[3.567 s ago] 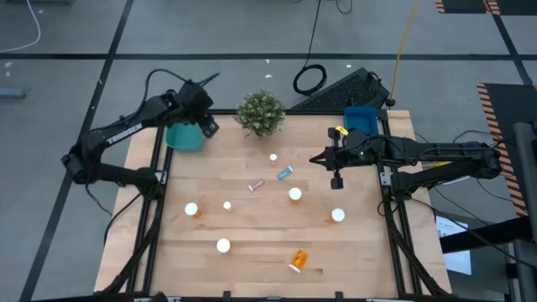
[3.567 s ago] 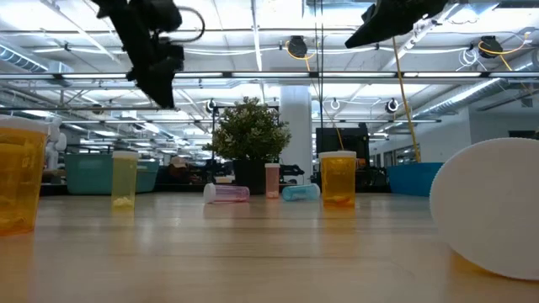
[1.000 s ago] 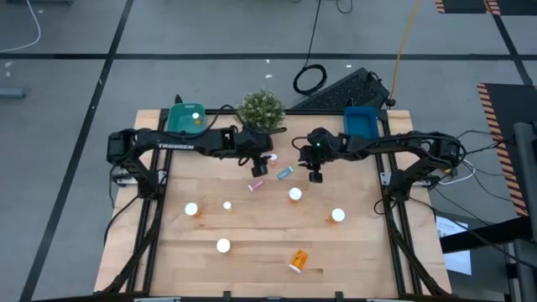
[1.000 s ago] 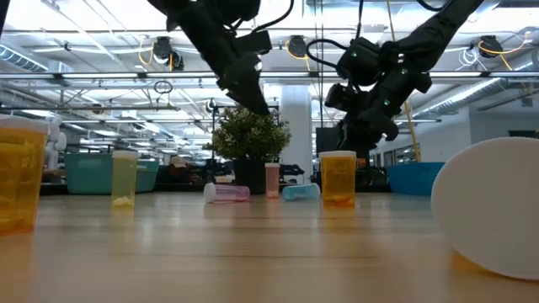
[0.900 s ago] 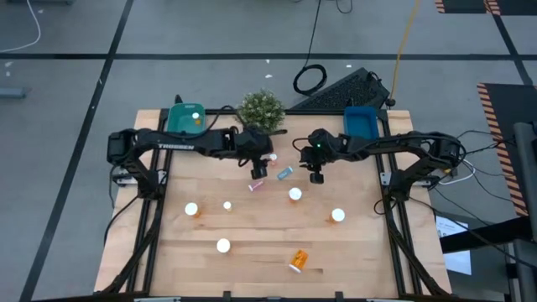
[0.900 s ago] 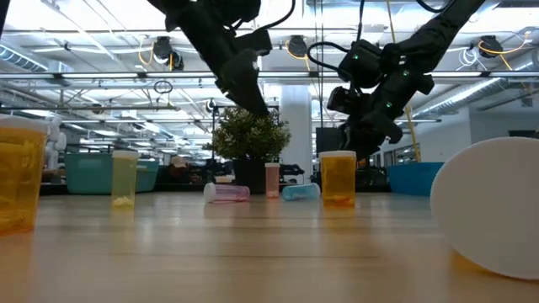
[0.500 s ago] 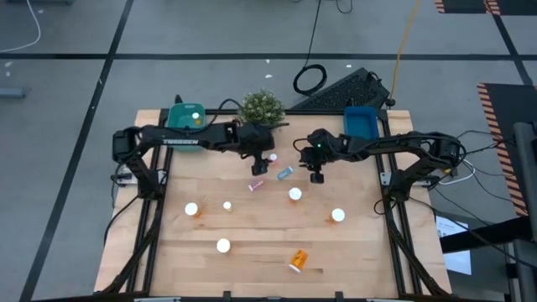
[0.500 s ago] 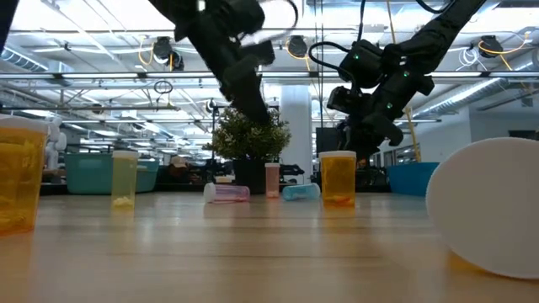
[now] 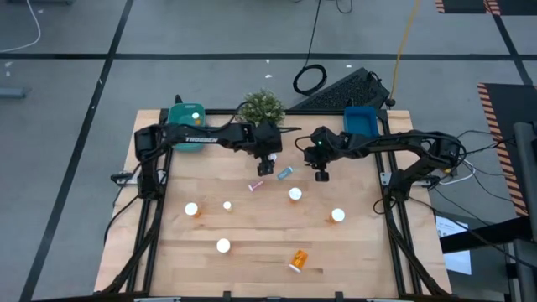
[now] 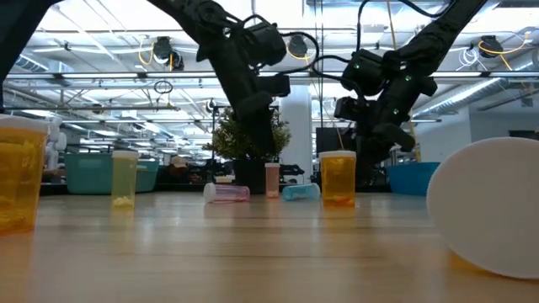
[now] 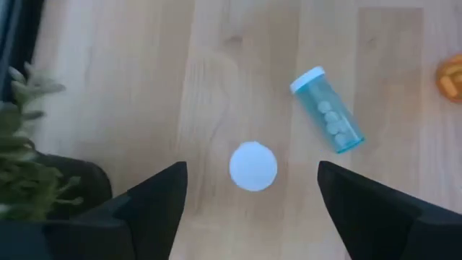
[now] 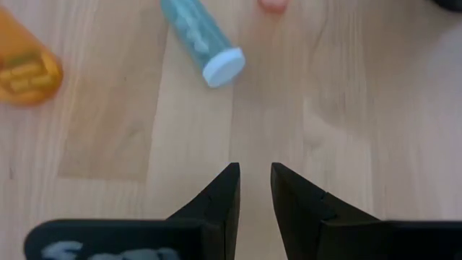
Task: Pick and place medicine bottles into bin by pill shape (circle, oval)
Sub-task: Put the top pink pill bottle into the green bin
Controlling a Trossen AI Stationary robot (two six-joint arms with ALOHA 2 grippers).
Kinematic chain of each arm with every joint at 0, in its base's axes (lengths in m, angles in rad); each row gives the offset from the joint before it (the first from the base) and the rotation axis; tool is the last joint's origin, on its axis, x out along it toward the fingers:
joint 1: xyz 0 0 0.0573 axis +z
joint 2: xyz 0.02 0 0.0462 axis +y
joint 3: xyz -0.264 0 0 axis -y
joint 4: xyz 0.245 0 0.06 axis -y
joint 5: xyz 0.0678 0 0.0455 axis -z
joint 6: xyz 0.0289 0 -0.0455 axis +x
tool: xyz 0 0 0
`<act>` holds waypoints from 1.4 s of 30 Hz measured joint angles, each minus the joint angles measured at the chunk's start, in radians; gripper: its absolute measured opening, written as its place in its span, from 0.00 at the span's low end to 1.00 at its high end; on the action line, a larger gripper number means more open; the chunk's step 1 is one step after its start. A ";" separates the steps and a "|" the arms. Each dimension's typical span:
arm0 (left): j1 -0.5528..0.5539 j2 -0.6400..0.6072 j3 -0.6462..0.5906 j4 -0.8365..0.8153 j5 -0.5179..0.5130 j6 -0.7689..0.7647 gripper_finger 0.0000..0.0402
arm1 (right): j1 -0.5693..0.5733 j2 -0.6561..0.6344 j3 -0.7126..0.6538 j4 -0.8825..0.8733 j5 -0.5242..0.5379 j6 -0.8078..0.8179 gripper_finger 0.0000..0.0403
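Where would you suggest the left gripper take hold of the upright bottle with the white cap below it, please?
The white-capped bottle stands upright, showing only its round cap between the open left gripper's fingers. Come straight down and probably close on the cap or the body just below it. The plant and the lying light blue bottle both stand clear.

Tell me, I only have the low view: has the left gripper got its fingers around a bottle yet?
Observer: Not yet. The left gripper is open, directly over an upright white-capped bottle; its wrist view shows the cap centred in the gap, ungripped.
Operator: Is the right one carrying anything?
Observer: No. The right gripper is nearly shut on nothing, above bare table near the lying light blue bottle.
Operator: Anything binned so far?
Observer: From above, the teal bin holds one capped bottle; I see none in the blue bin.
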 joint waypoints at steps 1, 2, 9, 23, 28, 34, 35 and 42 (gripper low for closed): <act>0.001 0.009 0.000 0.016 -0.010 0.000 0.76 | -0.003 -0.003 0.000 -0.010 0.000 -0.003 0.19; 0.001 0.013 0.000 0.025 -0.012 0.000 0.75 | -0.006 -0.004 0.000 -0.017 0.000 -0.006 0.19; -0.002 0.038 -0.002 0.036 -0.019 0.000 0.71 | -0.011 -0.051 0.001 -0.093 0.000 -0.011 0.19; -0.002 0.057 -0.001 0.055 -0.044 0.002 0.61 | -0.010 -0.154 0.001 -0.144 -0.002 0.005 0.19; -0.003 0.072 0.000 0.065 -0.037 0.003 0.61 | -0.010 -0.169 0.001 -0.151 -0.001 0.008 0.19; -0.009 0.074 -0.002 0.056 -0.036 -0.001 0.61 | -0.010 -0.173 0.001 -0.161 -0.001 0.008 0.19; -0.009 0.074 -0.002 0.054 -0.036 0.000 0.61 | -0.010 -0.173 0.001 -0.158 -0.001 0.008 0.19; -0.009 0.074 -0.002 0.043 -0.034 -0.003 0.61 | -0.010 -0.173 0.001 -0.158 -0.001 0.006 0.19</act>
